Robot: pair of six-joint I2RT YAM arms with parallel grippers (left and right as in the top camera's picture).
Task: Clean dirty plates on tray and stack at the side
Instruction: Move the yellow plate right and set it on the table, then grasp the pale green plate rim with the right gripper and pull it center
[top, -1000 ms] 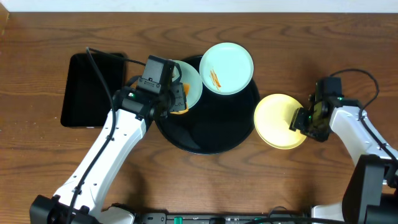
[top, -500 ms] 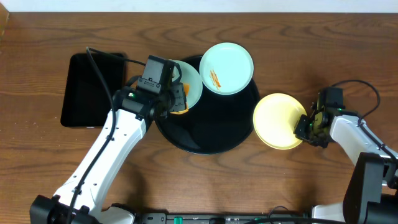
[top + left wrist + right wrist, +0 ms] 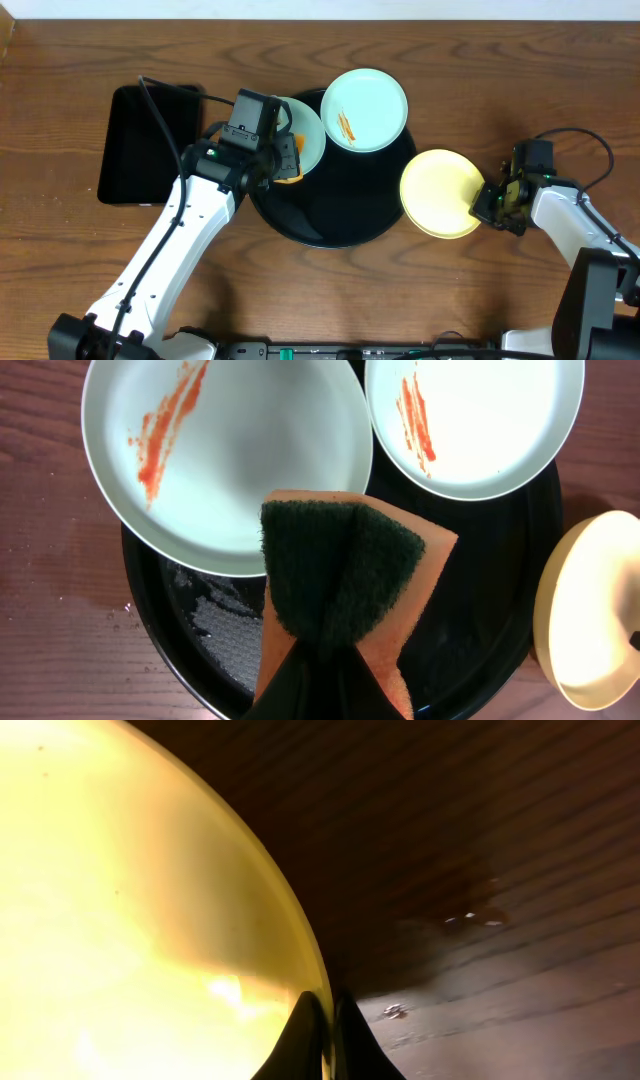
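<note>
Two pale mint plates with orange sauce streaks lie on the round black tray [image 3: 340, 215]: one [image 3: 365, 110] at its far rim, the other [image 3: 308, 135] at its left, partly under my left gripper [image 3: 285, 160]. That gripper is shut on an orange sponge with a dark green scouring face [image 3: 345, 575], held over the tray beside the left mint plate [image 3: 220, 460]. The yellow plate [image 3: 438, 193] sits at the tray's right edge. My right gripper [image 3: 487, 203] is shut on its right rim, with one finger inside the rim [image 3: 305, 1030] and one outside.
A rectangular black tray [image 3: 145, 145] lies on the wooden table at the left. A few water drops [image 3: 470, 915] glisten on the wood right of the yellow plate. The right arm's cable loops near the table's right edge.
My right gripper has shut on the yellow plate's rim, and the plate has shifted slightly left toward the round tray. The left arm and sponge have not moved.
</note>
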